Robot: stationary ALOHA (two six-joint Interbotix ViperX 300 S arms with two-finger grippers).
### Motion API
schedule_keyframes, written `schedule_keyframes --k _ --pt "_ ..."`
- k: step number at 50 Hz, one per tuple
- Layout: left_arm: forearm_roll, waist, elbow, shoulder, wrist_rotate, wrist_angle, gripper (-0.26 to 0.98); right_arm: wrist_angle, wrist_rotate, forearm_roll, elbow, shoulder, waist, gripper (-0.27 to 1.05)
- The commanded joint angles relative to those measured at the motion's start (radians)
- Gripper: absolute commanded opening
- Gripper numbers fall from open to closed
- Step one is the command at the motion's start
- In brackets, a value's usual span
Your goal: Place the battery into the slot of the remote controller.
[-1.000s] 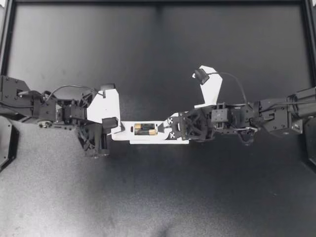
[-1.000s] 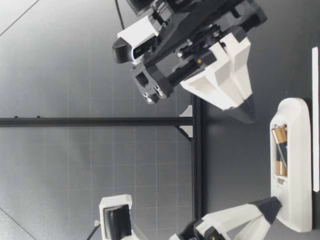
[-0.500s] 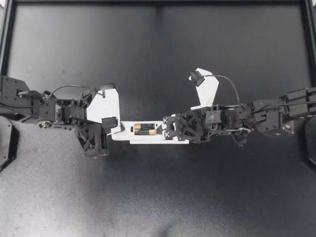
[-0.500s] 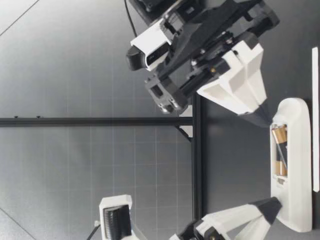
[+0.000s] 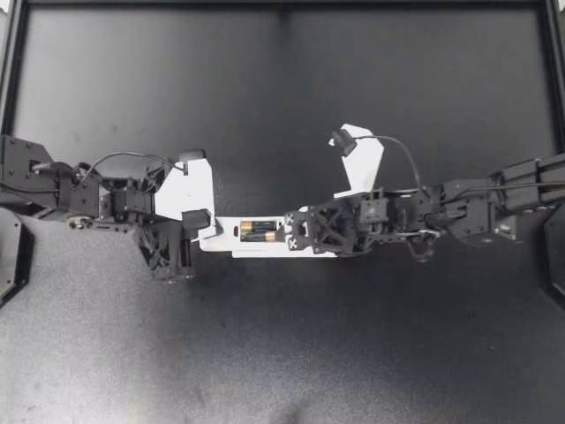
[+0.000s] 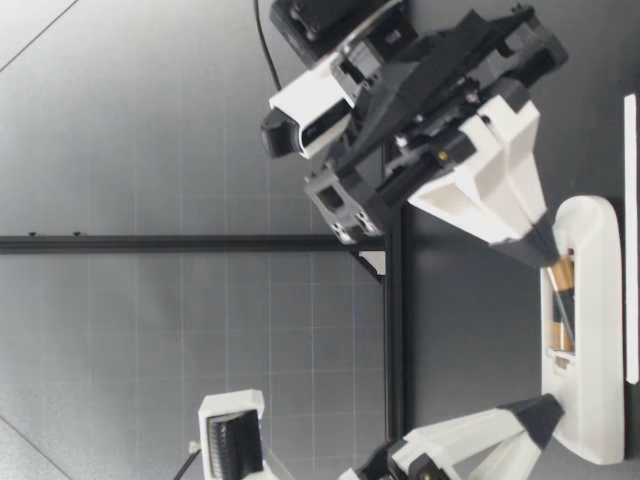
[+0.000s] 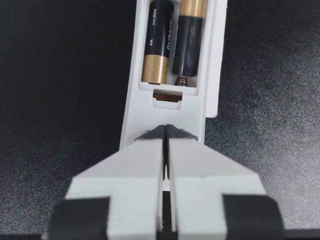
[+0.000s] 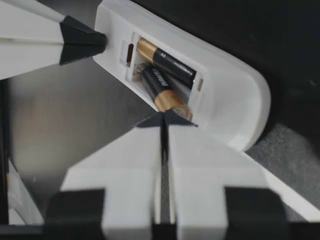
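Now: remote (image 5: 225, 243) flat on surface (image 5: 282, 353). Both cells in slot (image 7: 139, 50); one battery (image 5: 262, 236) seems slightly proud. Left hand (image 5: 212, 231) closed, empty, bracing remote's end. Right hand (image 5: 284, 235) closed, empty, tips on gold end. Press straight down, gently.

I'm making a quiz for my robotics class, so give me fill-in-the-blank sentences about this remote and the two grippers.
The remote lies open with ___ batteries inside.
My right gripper, fingers shut, touches a ___ with its tips.
My left gripper, fingers ___, meets the remote's end.
Missing: two; battery; shut.
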Motion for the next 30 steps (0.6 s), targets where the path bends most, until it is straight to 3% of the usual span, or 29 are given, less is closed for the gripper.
schedule_keyframes --k 1,16,30 --pt "0.000 0.003 -0.003 -0.008 0.002 0.005 -0.18 -0.002 -0.002 -0.014 -0.029 -0.003 -0.006 -0.13" --pt "-0.002 0.003 -0.002 -0.008 0.002 0.005 -0.18 0.026 -0.003 -0.034 -0.051 0.009 -0.009 -0.13" --pt "-0.002 0.003 -0.032 -0.028 0.000 -0.002 -0.18 0.097 -0.043 -0.094 -0.032 -0.071 -0.014 -0.13"
